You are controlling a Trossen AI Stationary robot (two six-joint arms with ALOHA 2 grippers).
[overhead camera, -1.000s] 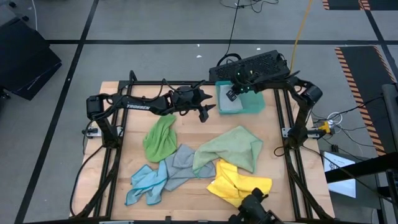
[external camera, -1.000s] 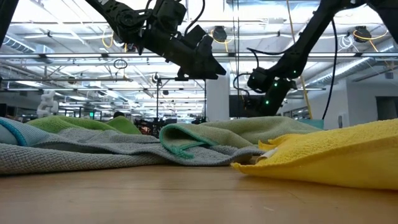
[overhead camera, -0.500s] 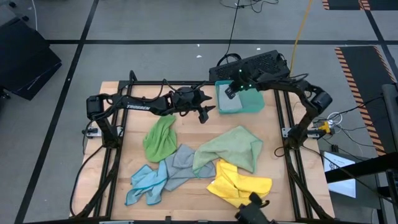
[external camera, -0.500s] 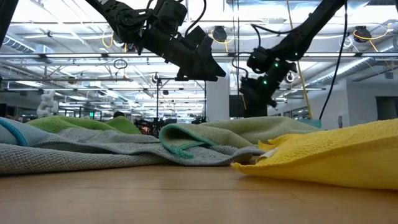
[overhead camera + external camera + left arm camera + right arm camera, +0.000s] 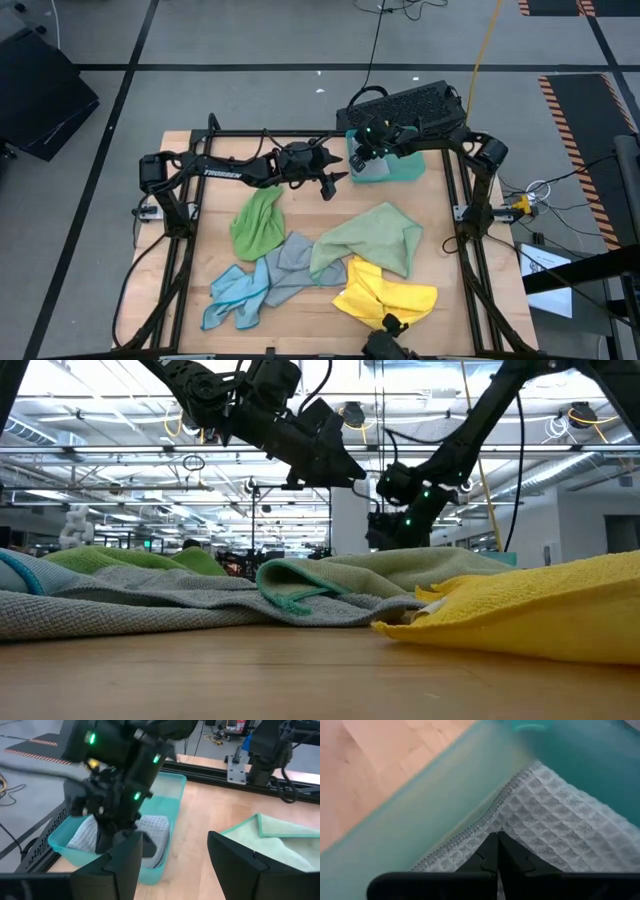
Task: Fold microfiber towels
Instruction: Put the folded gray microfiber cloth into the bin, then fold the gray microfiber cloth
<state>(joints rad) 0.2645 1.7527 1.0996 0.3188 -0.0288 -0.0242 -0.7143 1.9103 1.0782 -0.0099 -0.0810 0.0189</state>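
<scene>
Microfiber towels lie loose on your table: yellow towel [image 5: 385, 295] nearest, then light blue towel [image 5: 232, 293], pale green towel [image 5: 375, 238] and bright green towel [image 5: 256, 222]. Farther back, your left gripper [image 5: 331, 181] hovers, fingers apart and empty. Farthest, your right gripper [image 5: 360, 158], fingers closed together, points down onto the folded grey waffle-weave towel [image 5: 155, 827] inside the teal tray [image 5: 408, 166].

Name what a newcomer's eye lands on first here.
First, the loose heap of towels on the wooden table: bright green towel, pale green towel, yellow towel, light blue towel. Next, the right pincer, shut, down in the teal tray on a folded grey towel. The left pincer hangs open beside it.
</scene>
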